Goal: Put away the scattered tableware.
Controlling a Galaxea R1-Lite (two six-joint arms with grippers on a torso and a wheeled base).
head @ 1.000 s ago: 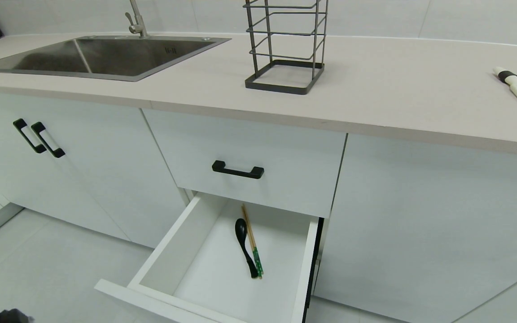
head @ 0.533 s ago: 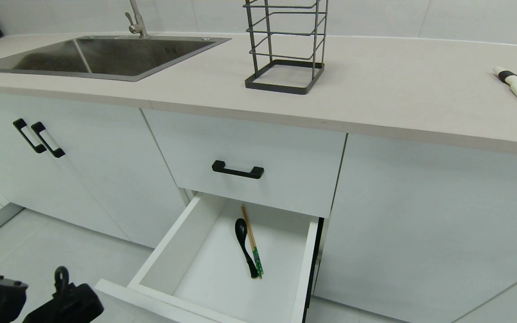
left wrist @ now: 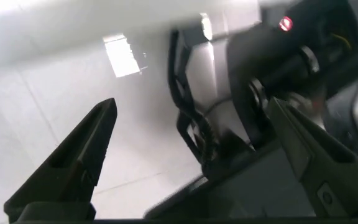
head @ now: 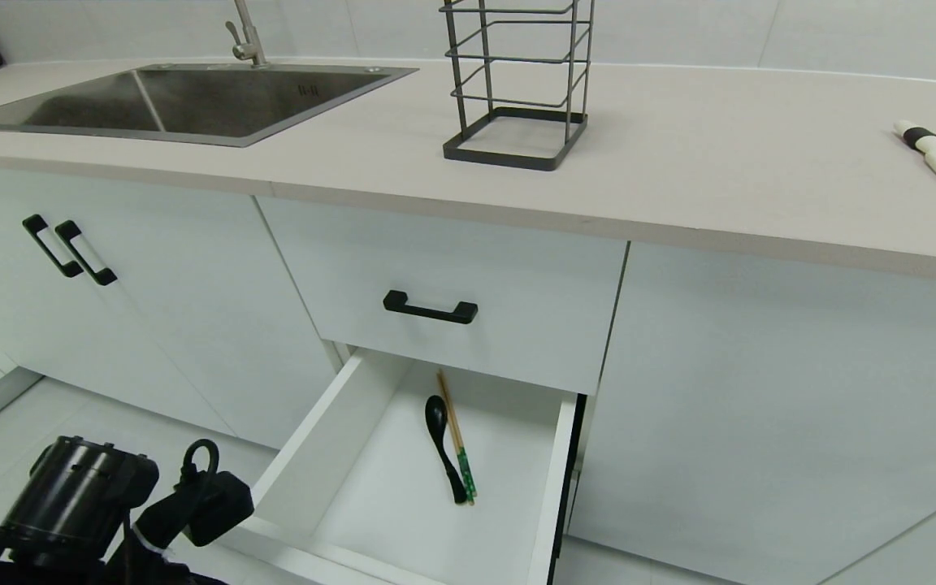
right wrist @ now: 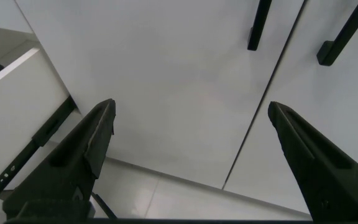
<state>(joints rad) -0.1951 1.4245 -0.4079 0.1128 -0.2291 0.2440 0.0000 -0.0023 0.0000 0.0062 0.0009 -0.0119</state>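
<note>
White drawer (head: 330, 431) holds glossy black spoon (head: 444, 451) beside slim, seemingly wooden chopsticks (head: 456, 436); both jaws wide.

The spoon (head: 442, 449) is black; the chopsticks (head: 453, 432) are tan with green, seemingly patterned ends; the drawer (head: 314, 455) is white, the countertop (head: 720, 162) beige.

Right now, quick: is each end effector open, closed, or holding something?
Left end effector: open, holding nothing.
Right end effector: open, holding nothing.
</note>
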